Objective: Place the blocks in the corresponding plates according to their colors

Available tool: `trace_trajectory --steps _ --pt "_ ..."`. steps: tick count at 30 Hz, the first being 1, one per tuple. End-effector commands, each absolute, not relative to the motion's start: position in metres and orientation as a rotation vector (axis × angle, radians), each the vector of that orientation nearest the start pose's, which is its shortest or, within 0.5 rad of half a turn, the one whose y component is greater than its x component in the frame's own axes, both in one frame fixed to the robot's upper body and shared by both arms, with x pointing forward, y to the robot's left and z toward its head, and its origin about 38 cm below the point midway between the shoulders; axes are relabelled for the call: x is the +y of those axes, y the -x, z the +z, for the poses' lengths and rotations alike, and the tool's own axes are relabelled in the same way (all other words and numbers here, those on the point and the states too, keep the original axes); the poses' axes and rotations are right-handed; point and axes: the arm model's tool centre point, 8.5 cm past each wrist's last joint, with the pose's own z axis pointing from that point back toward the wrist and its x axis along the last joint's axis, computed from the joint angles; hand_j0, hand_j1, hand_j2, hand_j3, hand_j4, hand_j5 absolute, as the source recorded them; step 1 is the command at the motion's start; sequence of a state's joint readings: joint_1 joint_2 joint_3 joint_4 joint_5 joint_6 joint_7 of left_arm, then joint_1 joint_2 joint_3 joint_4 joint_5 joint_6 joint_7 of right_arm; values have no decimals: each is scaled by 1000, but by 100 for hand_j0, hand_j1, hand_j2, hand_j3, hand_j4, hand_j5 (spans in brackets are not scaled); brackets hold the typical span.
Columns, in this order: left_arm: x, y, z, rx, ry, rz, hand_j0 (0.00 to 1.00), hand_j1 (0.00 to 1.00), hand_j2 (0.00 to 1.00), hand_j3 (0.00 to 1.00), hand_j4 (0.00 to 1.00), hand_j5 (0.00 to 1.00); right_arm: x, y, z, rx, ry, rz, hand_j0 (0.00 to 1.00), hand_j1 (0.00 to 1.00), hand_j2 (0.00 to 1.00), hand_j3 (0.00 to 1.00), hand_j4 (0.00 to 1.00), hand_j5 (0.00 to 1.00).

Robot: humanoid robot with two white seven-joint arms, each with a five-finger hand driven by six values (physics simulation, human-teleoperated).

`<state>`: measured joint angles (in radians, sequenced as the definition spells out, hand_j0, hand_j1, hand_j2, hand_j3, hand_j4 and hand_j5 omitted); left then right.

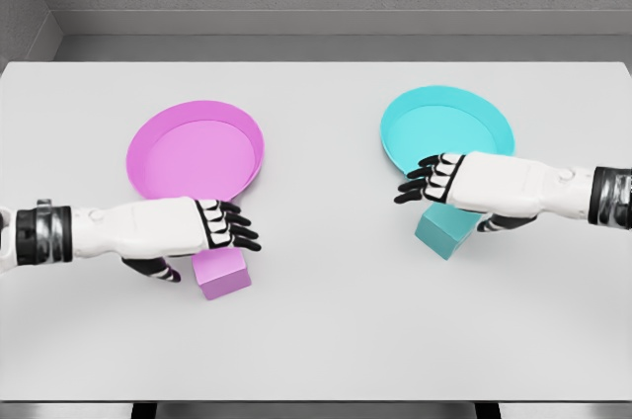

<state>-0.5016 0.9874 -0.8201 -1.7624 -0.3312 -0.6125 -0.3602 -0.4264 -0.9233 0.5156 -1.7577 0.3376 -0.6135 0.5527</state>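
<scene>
Left hand (188, 229): comes in from table's left edge, palm down over pink block, fingers extended and loose toward the right, thumb hanging beside block; grasp not closed, contact with block's top unclear.
Right hand (462, 185): comes in from right edge, palm down over cyan block, fingers extended toward the left, thumb down on block's right side; nothing gripped, contact unclear.
Pink block (221, 273): on table, left half, just on the near side of pink plate; roughly cubic, no clear long axis, faces turned slightly off the table edges.
Cyan block (446, 229): on table, right half, just on the near side of cyan plate; also boxy, rotated so one corner points at the near edge.
Pink plate (148, 147): round, left of centre, holds nothing.
Cyan plate (489, 113): round, right of centre, holds nothing; well apart from pink plate.
Table (326, 320): flat, light grey-white, dark legs visible under near edge.
Room: grey wall and floor behind far edge.
Count: 2 blocks, 2 plates, 2 hands.
</scene>
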Motion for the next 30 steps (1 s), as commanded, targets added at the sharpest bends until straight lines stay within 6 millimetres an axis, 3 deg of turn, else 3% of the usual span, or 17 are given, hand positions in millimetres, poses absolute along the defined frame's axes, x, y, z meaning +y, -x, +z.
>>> trace_trajectory --steps 1,21,30 --pt "253 -336 170 1993 74 2957 100 100 100 100 100 100 -274 -361 213 1995 -331 -2962 100 100 100 100 100 100" --pt "246 -336 166 1946 90 2952 100 100 100 100 100 100 -279 -364 200 1876 -391 -3039 100 100 100 100 100 100" --pt "246 -336 165 1933 93 2955 86 86 86 86 86 86 -287 -372 189 1848 -417 -3097 100 100 100 100 100 100"
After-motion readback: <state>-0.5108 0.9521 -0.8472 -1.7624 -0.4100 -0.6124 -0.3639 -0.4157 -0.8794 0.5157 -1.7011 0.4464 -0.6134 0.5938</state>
